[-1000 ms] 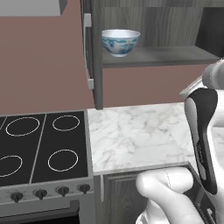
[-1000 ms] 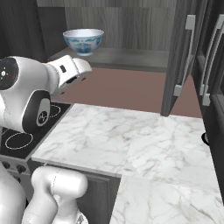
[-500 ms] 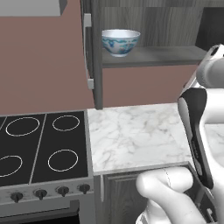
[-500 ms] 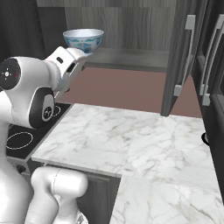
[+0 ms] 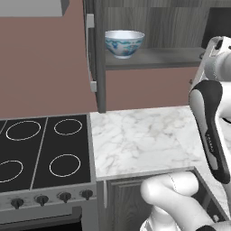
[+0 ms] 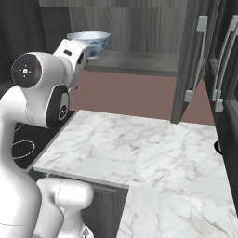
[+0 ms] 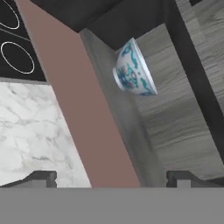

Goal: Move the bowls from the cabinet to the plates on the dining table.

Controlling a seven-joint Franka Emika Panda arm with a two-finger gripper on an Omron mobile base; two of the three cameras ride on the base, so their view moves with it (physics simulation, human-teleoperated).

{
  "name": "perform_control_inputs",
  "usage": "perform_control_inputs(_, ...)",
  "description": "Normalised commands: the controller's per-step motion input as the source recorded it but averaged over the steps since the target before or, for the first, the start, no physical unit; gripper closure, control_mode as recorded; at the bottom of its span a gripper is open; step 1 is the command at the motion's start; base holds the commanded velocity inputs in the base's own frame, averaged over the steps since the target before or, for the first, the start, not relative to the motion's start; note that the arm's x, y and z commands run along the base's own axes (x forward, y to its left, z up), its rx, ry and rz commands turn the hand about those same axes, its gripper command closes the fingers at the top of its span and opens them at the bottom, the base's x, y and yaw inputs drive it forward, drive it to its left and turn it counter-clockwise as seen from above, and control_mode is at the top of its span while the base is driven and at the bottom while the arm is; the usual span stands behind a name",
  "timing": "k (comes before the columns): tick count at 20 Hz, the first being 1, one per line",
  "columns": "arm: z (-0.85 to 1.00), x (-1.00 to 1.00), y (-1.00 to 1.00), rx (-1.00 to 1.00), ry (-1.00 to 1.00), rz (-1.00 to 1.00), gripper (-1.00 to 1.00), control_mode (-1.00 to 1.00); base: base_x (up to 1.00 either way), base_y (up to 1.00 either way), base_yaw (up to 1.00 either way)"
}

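Observation:
A white bowl with a blue-green pattern (image 5: 124, 43) (image 6: 96, 39) (image 7: 133, 70) stands upright on the lower shelf of the open dark grey cabinet (image 5: 158, 58) (image 6: 139, 62) (image 7: 175, 118). In the hand view my gripper (image 7: 111, 178) is open, its two dark fingertips (image 7: 43, 177) spread wide with nothing between them. It is short of the shelf and points at the bowl. In the right base view my white hand (image 6: 74, 51) is raised just in front of the bowl and covers part of it. The plates and the dining table are out of view.
A marble counter (image 5: 140, 135) (image 6: 139, 148) lies under the cabinet, next to a black stove (image 5: 40, 153). The cabinet's right door (image 6: 190, 69) stands swung open with a silver bar handle. Its left door edge (image 5: 92, 54) juts out beside the bowl.
My hand has risen from below shelf level up toward the bowl. The jaws have stayed open and the bowl has not moved.

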Motion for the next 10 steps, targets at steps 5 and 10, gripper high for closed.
perform_control_inputs(5, 0.2, 0.0, 0.0, -0.16, 0.0, 0.21, -1.0, -1.0, 0.0, 0.0, 0.0)
perform_control_inputs(10, 0.19, 0.0, 0.0, -0.18, 0.0, 0.21, -1.0, -1.0, 0.0, 0.0, 0.0)
